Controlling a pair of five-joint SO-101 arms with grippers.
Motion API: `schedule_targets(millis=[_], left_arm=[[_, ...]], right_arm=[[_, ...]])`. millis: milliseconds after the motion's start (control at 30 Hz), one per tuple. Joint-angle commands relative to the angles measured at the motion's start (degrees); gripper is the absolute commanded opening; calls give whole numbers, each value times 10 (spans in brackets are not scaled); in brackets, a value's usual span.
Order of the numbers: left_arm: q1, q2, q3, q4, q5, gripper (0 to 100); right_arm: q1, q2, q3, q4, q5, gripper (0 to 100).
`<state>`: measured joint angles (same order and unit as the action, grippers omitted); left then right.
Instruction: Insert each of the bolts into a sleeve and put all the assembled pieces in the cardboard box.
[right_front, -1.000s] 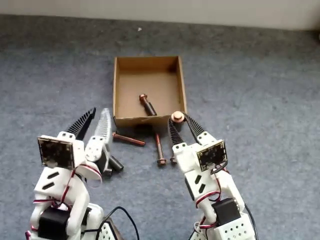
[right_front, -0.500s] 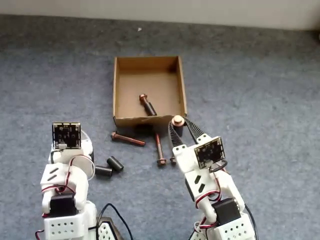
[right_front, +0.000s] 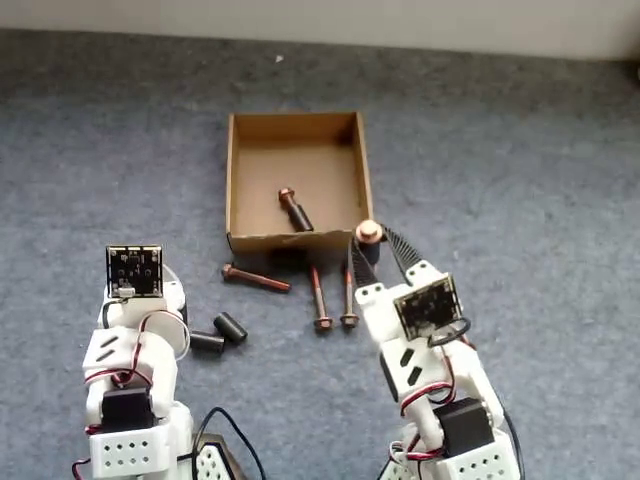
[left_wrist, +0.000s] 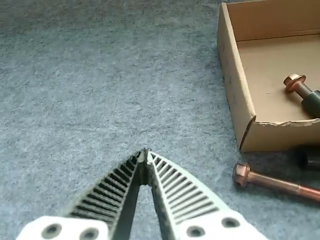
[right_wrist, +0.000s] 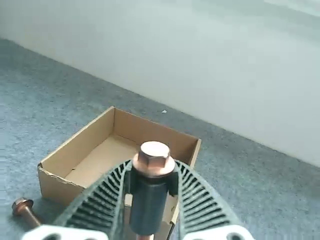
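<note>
The cardboard box stands open at the table's middle, and one bolt-in-sleeve piece lies inside it. My right gripper is shut on a dark sleeve with a copper bolt standing in it. It holds the piece upright by the box's near right corner. Three loose bolts lie in front of the box. Two black sleeves lie beside my left arm. My left gripper is shut and holds nothing, back from the box.
Grey carpet covers the table. There is free room to the left and right of the box. A pale wall rises behind the box. In the left wrist view one loose bolt lies just before the box's front wall.
My left arm has drawn back toward its base and shut its gripper. My right gripper has shifted slightly right with the piece, uncovering a third loose bolt.
</note>
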<state>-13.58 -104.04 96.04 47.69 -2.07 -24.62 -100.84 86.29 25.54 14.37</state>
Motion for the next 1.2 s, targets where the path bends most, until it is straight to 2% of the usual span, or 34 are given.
schedule_targets(millis=[0,300,600,833,967,1067,1167], left_arm=[[-6,-4,7,-12,-8,11],[-6,-4,11,-13,-8,11],[-6,-4,11,-14,-8,11],[-6,-4,10,-14,-8,11],[-6,-4,10,-14,-8,11],[-6,-4,10,-15,-8,11],[-6,-4,10,-15,-8,11]], right_arm=[[7,107,-66,-81,11,5],[7,525,-261,-262,11,5],[7,840,-413,-347,11,5],[7,951,-428,-362,11,36],[7,959,-428,-357,11,125],[7,958,-428,-355,11,128],[7,957,-429,-308,12,130]])
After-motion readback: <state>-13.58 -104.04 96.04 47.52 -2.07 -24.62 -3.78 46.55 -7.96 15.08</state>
